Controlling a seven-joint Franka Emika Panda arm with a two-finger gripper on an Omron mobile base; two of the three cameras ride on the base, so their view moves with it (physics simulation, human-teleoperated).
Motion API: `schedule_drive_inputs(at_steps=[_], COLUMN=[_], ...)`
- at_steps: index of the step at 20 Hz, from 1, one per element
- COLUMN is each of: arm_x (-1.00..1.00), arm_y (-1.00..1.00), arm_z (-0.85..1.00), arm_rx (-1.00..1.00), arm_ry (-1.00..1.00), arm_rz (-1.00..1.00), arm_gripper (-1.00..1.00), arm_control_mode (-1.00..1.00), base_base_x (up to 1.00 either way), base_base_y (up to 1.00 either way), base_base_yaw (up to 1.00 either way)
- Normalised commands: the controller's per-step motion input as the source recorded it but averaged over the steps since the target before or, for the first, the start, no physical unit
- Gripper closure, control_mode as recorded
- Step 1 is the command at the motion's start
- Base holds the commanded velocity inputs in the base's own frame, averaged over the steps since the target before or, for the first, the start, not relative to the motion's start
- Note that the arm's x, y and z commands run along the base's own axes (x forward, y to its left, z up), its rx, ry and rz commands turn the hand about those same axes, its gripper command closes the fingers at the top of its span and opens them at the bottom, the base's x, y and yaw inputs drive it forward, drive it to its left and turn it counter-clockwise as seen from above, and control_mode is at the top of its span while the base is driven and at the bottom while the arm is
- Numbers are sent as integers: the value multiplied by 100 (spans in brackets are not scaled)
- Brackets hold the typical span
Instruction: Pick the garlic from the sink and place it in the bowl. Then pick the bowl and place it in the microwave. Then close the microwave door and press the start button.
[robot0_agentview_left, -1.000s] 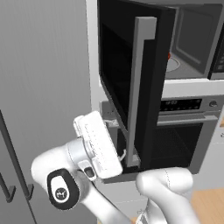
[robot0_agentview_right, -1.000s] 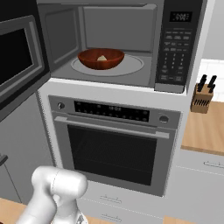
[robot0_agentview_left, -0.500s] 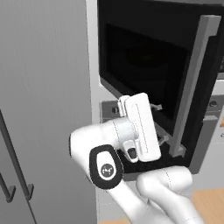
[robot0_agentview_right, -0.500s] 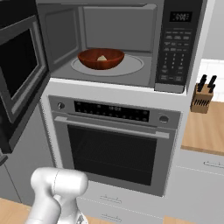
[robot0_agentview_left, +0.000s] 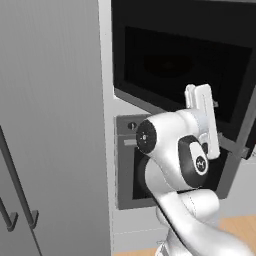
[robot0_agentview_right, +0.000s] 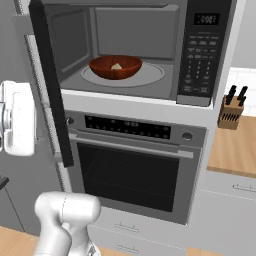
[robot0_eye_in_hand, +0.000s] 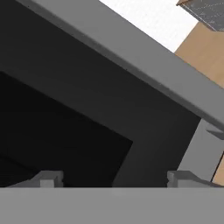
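just before the gripper (robot0_eye_in_hand: 113, 178), microwave door (robot0_eye_in_hand: 87, 105)

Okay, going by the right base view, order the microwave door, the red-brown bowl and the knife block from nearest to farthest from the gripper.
1. microwave door: half open, right beside the gripper at the left edge.
2. bowl: on the turntable inside the microwave, holding the garlic.
3. knife block: on the wooden counter, far right.

Bowl (robot0_agentview_right: 115, 67) looking glossy red-brown, smooth. Microwave (robot0_agentview_right: 202, 55) showing black plastic-like front, matt grey cavity. Microwave door (robot0_agentview_left: 180, 70) showing dark glass. Counter (robot0_agentview_right: 235, 147) looking like pale wood.
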Motion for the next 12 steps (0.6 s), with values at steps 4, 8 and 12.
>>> schedule_drive_inputs(at_steps=[4, 8, 12], arm_x=[70, 99, 100], arm_y=[-57, -23, -7], arm_z=[16, 0, 0], arm_rx=[23, 25, 23], arm_ry=[0, 1, 5], arm_rz=[38, 40, 32], arm_gripper=[-100, -100, -100], arm_control_mode=[-100, -100, -100], base_base_x=[0, 0, 0], base_base_y=[0, 0, 0], base_base_yaw=[0, 0, 0])
